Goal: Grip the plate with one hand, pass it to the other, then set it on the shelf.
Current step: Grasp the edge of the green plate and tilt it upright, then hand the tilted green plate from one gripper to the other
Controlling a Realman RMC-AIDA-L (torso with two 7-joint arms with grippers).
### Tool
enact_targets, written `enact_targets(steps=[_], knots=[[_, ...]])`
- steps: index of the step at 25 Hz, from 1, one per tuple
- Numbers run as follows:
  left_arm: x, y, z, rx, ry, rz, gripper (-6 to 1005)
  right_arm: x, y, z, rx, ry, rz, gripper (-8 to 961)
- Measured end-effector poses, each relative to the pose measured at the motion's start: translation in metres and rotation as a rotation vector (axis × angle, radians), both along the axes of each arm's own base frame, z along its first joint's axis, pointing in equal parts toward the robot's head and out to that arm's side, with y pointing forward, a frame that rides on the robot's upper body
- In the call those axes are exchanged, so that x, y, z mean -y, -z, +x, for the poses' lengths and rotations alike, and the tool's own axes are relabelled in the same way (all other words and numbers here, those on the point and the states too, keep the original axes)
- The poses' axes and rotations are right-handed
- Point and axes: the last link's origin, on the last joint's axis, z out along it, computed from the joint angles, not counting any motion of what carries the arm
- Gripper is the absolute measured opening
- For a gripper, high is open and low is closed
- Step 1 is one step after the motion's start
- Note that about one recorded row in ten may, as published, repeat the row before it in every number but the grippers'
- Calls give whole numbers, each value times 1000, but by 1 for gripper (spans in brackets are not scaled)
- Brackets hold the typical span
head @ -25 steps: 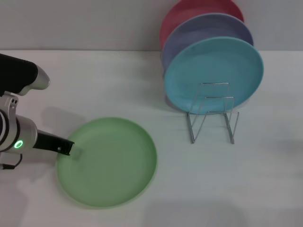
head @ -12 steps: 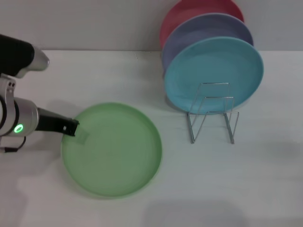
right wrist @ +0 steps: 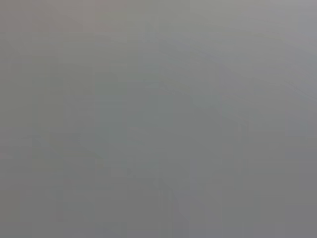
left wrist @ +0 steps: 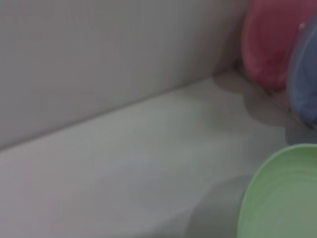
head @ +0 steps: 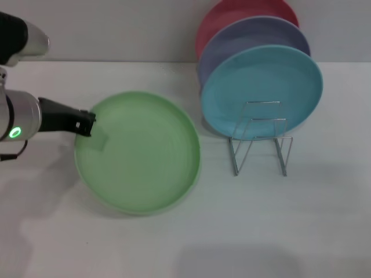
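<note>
Left gripper [head: 87, 124] is clamped on the rim of the green plate [head: 139, 152] at the plate's 9 o'clock edge, fingers closed onto it. Left arm comes in from the 9 o'clock side of the head view, green ring light on. The plate is off the white table [head: 301, 231] and tilted, far edge higher, with its shadow on the surface underneath.

The wire rack [head: 259, 139] sits at about 3 o'clock from the plate, near it but not touching. Front slots of the rack are bare wire. A turquoise plate [head: 261, 91] stands upright at the back of the rack, a lavender plate [head: 255, 35] just behind it, and a red plate [head: 232, 13] behind that.

Left wrist view shows the green plate's rim [left wrist: 282, 193] in one corner, table and wall beyond, and the red plate [left wrist: 270, 44] and lavender plate [left wrist: 304, 79] far off.

Right gripper isn't visible anywhere; the right wrist view is flat grey, nothing readable.
</note>
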Motion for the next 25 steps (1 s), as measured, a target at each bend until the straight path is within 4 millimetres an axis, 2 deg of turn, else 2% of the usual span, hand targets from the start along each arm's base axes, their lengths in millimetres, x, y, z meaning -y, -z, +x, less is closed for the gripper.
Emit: enact_targets(steps=[3, 4, 5, 6, 10, 14, 15, 16, 20, 25], knots=[[0, -4, 4, 5, 16, 19, 33, -11, -1, -9, -9, -47, -30, 795], [0, -6, 5, 8, 25, 31, 33, -20, 0, -14, -18, -64, -64, 795], [-1, -10, 8, 14, 41, 53, 33, -40, 3, -22, -32, -79, -164, 796], [-1, -10, 8, 14, 41, 53, 33, -40, 3, -22, -32, -79, -164, 796], [-4, -14, 11, 19, 71, 90, 33, -78, 9, -46, 20, -67, -376, 795], [-7, -16, 13, 25, 102, 125, 33, -109, 14, -85, 126, -27, -552, 795], [-8, -18, 15, 29, 111, 139, 33, -122, 16, -110, 165, -8, -650, 795], [-8, -18, 15, 29, 111, 139, 33, -122, 16, -110, 165, -8, -650, 794], [-9, -19, 16, 33, 121, 154, 32, -137, 23, -157, 236, -10, -808, 794], [-11, -21, 18, 43, 131, 173, 32, -135, 36, -211, 398, 25, -931, 793]])
